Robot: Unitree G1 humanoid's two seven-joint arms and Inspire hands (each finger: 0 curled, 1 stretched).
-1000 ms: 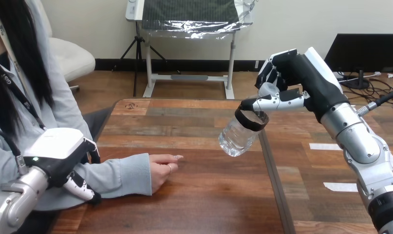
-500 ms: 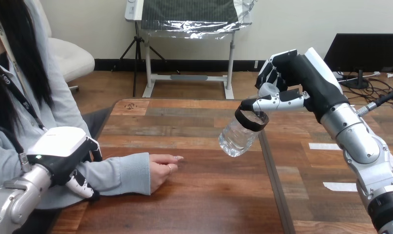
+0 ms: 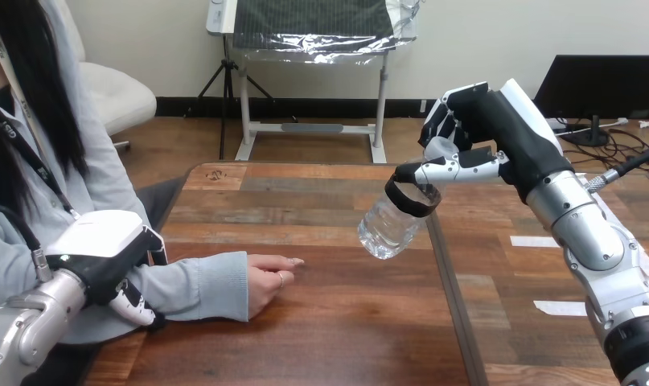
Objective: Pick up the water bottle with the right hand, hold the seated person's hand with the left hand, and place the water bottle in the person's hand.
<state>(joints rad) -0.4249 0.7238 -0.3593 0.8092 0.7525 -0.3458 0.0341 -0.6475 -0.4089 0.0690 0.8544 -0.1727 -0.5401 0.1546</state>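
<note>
A clear water bottle (image 3: 389,227) with a black band hangs tilted above the table, its base pointing down and left. My right hand (image 3: 474,133) is shut on its upper end, thumb lying along the band. The person's hand (image 3: 266,277) rests palm down on the wooden table (image 3: 337,322) at the left, fingers pointing right, well left of and below the bottle. My left hand (image 3: 104,257) lies at the table's left edge beside the person's grey-sleeved forearm, its fingers curled at the sleeve; whether they hold it I cannot tell.
Strips of white tape (image 3: 534,241) lie on the table at the right, under my right arm. A seam (image 3: 449,297) runs front to back down the tabletop, right of centre.
The bottle and my right hand have shifted very slightly left. My left hand has edged a little toward the person's forearm. The person's hand has stayed put.
</note>
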